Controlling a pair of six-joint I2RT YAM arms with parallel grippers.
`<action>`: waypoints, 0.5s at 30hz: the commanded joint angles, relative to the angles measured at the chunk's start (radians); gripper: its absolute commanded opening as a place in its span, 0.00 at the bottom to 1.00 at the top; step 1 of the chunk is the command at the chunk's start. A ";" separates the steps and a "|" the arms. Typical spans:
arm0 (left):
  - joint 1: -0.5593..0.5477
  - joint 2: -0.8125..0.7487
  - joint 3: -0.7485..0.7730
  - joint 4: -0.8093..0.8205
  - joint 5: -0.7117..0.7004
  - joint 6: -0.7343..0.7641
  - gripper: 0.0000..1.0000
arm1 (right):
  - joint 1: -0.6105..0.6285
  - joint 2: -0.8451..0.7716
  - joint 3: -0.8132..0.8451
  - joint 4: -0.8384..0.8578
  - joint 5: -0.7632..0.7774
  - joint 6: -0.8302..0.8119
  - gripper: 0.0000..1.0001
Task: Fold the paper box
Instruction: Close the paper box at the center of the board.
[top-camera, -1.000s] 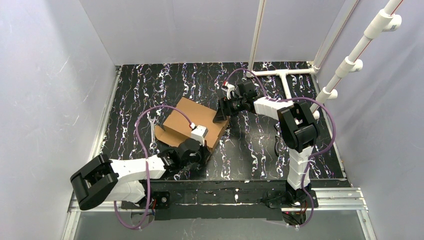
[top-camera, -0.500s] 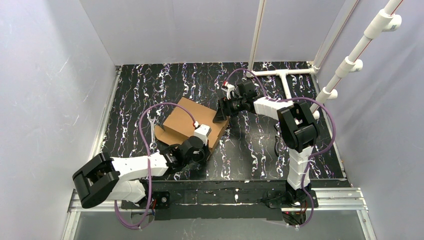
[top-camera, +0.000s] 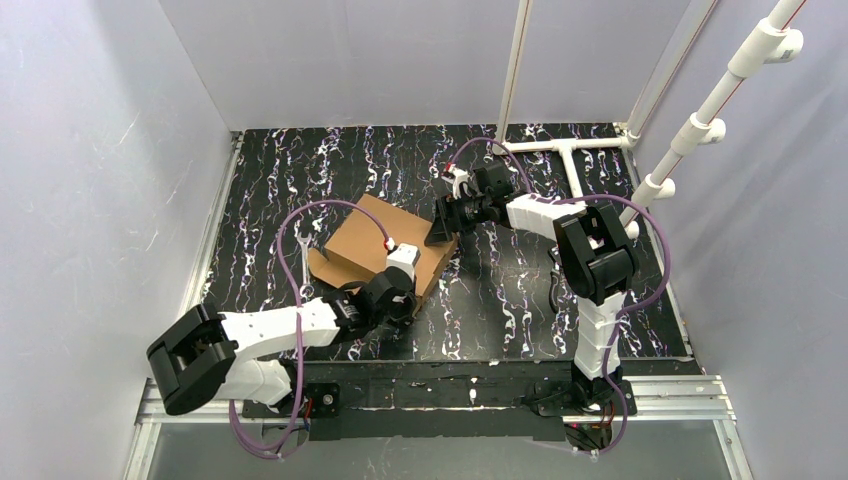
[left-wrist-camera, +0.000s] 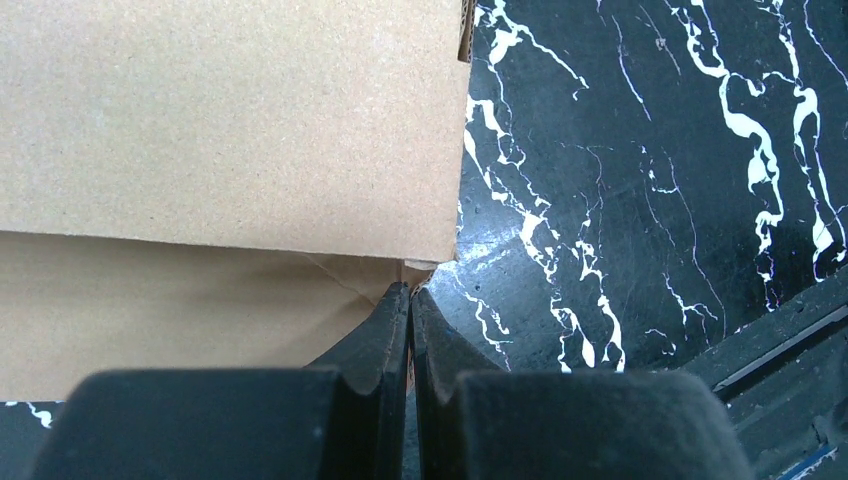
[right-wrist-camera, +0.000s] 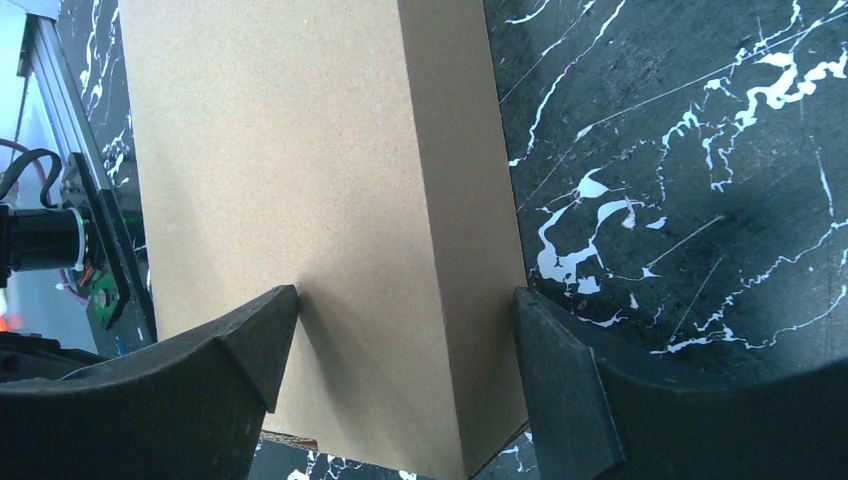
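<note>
The paper box (top-camera: 372, 232) is a brown cardboard box with a flap sticking out at its near left, lying slanted at the table's middle. My left gripper (top-camera: 411, 286) is at its near right corner. In the left wrist view the box (left-wrist-camera: 230, 120) fills the upper left, and the left gripper (left-wrist-camera: 410, 291) is shut with its tips touching the box's lower corner. My right gripper (top-camera: 441, 229) is at the box's far right corner. In the right wrist view it (right-wrist-camera: 405, 325) is open and straddles the edge of the box (right-wrist-camera: 300, 150), one finger (right-wrist-camera: 250, 345) over the top panel and the other beside the side wall.
A silver wrench (top-camera: 304, 265) lies on the black marbled table (top-camera: 500, 290) just left of the box. A white pipe frame (top-camera: 572, 155) stands at the back right. Grey walls close in three sides.
My left gripper has stayed at the box's near right corner. The right gripper and the box have stayed put.
</note>
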 joint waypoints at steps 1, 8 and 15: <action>-0.001 -0.002 0.073 -0.056 -0.082 -0.040 0.00 | 0.017 0.032 -0.026 -0.025 -0.007 0.009 0.85; -0.015 0.005 0.094 -0.046 -0.066 -0.063 0.00 | 0.021 0.032 -0.028 -0.020 -0.010 0.014 0.85; -0.038 0.015 0.109 -0.041 -0.081 -0.072 0.00 | 0.025 0.035 -0.029 -0.017 -0.018 0.018 0.85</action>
